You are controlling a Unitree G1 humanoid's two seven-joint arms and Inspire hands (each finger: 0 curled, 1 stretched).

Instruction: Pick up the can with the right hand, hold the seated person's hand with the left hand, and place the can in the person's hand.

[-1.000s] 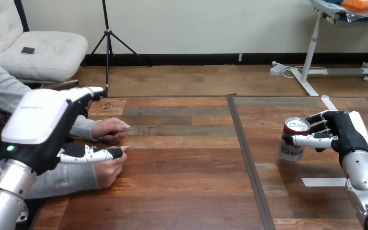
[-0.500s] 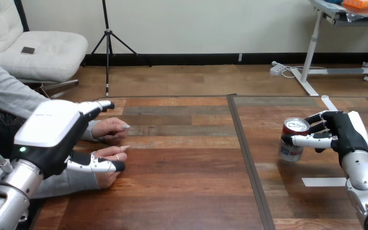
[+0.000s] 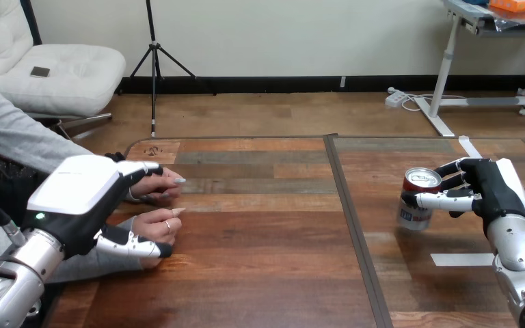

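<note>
A: Right hand [image 3: 492,188] status?
B: Fingers curled round the one can [image 3: 420,199], upright at the table's [image 3: 266,232] right side. Left hand [image 3: 75,195] is spread open over the person's two hands, nearer hand [image 3: 158,223] and farther hand [image 3: 161,182].

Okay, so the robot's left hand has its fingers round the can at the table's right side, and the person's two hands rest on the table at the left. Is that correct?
Wrong hand. The head view shows the right hand with its fingers round the can at the table's right side; the person's hands do rest at the left.
</note>
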